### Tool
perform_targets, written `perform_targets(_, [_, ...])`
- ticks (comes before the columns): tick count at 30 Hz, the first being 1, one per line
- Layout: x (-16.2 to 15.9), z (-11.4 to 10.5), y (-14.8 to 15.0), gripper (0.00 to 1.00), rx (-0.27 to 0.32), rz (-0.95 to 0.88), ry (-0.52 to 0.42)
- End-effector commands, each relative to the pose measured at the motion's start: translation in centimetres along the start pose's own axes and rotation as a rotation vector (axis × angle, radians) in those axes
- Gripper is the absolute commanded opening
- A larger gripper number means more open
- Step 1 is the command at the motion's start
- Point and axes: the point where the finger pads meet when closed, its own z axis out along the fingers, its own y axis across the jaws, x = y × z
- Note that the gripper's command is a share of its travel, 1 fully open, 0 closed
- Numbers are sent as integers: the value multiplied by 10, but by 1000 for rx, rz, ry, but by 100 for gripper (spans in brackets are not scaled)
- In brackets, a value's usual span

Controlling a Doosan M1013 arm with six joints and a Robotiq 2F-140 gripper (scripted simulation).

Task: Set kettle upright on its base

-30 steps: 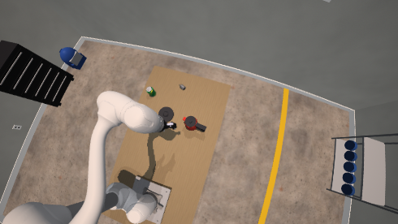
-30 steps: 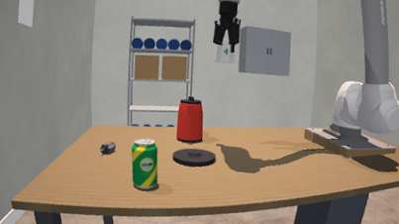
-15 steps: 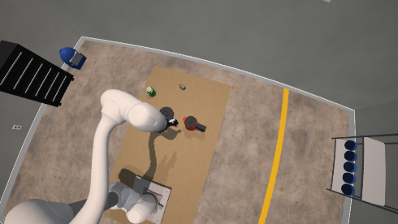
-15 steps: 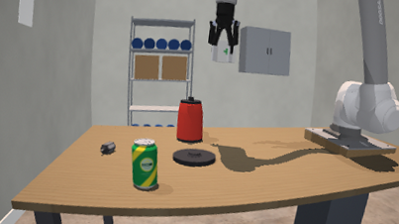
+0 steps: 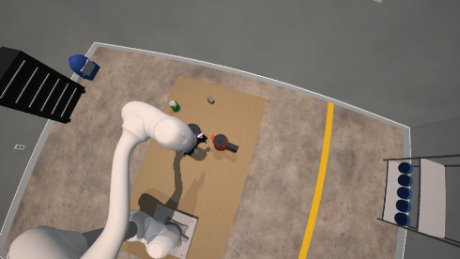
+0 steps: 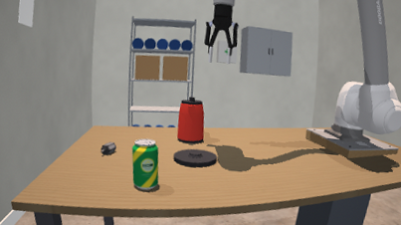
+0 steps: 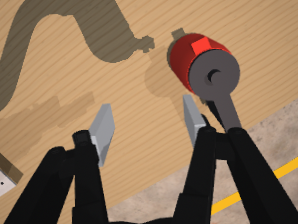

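Green-and-yellow drink can (image 6: 146, 165) nearest on wooden worktop (image 6: 267, 183). Beyond it, flat black round base (image 6: 194, 158). Red cylindrical kettle (image 6: 191, 120) upright on worktop just behind base. Black end effector (image 6: 220, 44) high above kettle, half-spread, holding nothing.

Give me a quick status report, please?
Gripper open, empty, high above table. Kettle upright beside base, not on it. Can clear of path.

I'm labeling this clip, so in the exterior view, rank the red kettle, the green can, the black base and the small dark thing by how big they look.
1. Red kettle
2. Green can, though it is nearer the camera
3. Black base, wide but flat
4. Small dark object
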Motion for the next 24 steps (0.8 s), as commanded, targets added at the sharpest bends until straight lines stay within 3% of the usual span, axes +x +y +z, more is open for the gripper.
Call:
perform_targets(1, [-2,1,5,52,2,-125,4])
perform_targets(24, [-14,12,30,52,7,-721,10])
